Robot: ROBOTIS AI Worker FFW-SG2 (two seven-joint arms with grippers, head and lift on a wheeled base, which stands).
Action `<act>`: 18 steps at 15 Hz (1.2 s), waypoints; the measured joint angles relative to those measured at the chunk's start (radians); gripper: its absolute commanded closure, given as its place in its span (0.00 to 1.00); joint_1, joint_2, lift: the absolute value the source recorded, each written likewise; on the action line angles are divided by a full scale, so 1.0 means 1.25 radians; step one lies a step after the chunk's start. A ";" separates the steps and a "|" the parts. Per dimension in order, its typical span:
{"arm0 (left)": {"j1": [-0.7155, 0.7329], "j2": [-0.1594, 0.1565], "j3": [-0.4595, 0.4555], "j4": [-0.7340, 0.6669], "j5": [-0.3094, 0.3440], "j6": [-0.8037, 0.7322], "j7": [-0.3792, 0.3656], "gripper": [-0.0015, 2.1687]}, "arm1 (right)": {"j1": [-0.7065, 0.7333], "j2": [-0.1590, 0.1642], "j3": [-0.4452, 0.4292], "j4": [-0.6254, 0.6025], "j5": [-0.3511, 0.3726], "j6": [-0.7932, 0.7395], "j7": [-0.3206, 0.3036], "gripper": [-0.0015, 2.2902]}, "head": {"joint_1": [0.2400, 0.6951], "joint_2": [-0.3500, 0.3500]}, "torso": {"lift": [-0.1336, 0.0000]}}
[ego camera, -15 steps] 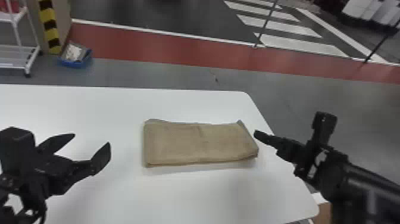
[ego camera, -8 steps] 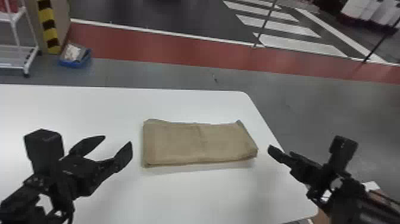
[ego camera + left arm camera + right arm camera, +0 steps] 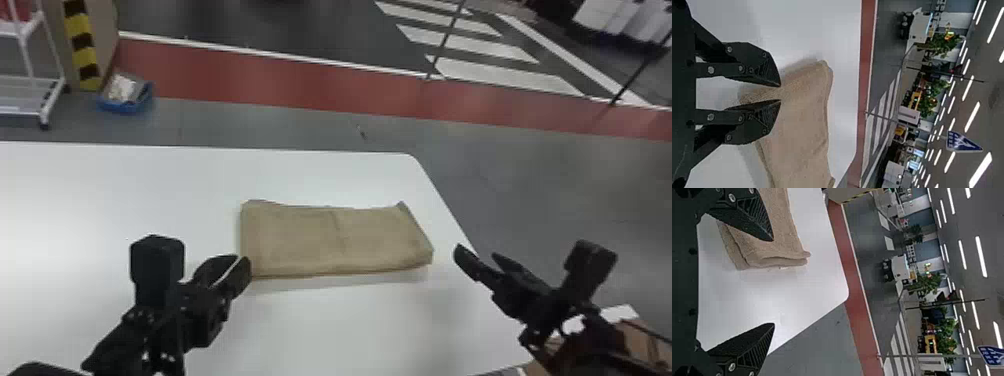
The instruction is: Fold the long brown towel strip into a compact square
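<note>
One left tool (image 3: 241, 259) has its fingers narrowly parted at the left end of the brown towel (image 3: 335, 240); the right tool (image 3: 476, 251) is spread wide near the other end. The towel lies folded in a layered rectangle on the white tabletop (image 3: 325, 330). Beyond, a blue bin (image 3: 125, 107) sits on the floor (image 3: 280, 125).

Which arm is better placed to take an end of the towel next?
Left, I'd judge: the left end effector, slightly open, is by the near left corner of the towel. The right end effector, wide open, sits farther off, beyond the towel's right end.
</note>
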 measured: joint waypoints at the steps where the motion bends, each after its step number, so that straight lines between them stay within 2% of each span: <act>1: -0.002 -0.001 -0.007 0.006 0.005 0.005 0.003 0.41 | 0.000 0.000 0.002 0.003 0.000 -0.004 0.000 0.06 | 1.00 0.00 | 0.07; 2: -0.004 -0.002 -0.012 0.014 0.011 0.007 0.005 0.31 | -0.001 0.000 0.006 0.006 0.000 -0.007 0.000 0.06 | 1.00 0.00 | 0.07; 3: -0.005 -0.002 -0.015 0.021 0.015 0.008 0.007 0.29 | -0.004 0.000 0.010 0.009 0.002 -0.010 0.000 0.06 | 1.00 0.00 | 0.07; 12: -0.040 -0.008 -0.044 0.068 0.020 0.005 0.009 0.30 | -0.017 -0.006 0.021 0.043 0.012 -0.041 0.000 0.06 | 1.00 0.00 | 0.07; 15: -0.051 -0.012 -0.052 0.085 0.015 0.003 0.021 0.81 | -0.018 -0.009 0.018 0.051 0.009 -0.049 0.000 0.06 | 1.00 0.00 | 0.07; 16: -0.052 -0.012 -0.053 0.086 0.014 0.003 0.024 0.88 | -0.018 -0.010 0.017 0.052 0.008 -0.051 0.001 0.06 | 1.00 0.00 | 0.07; 18: -0.050 -0.007 -0.049 0.075 0.013 0.005 0.025 0.88 | -0.019 -0.011 0.013 0.053 0.006 -0.051 0.001 0.06 | 1.00 0.00 | 0.07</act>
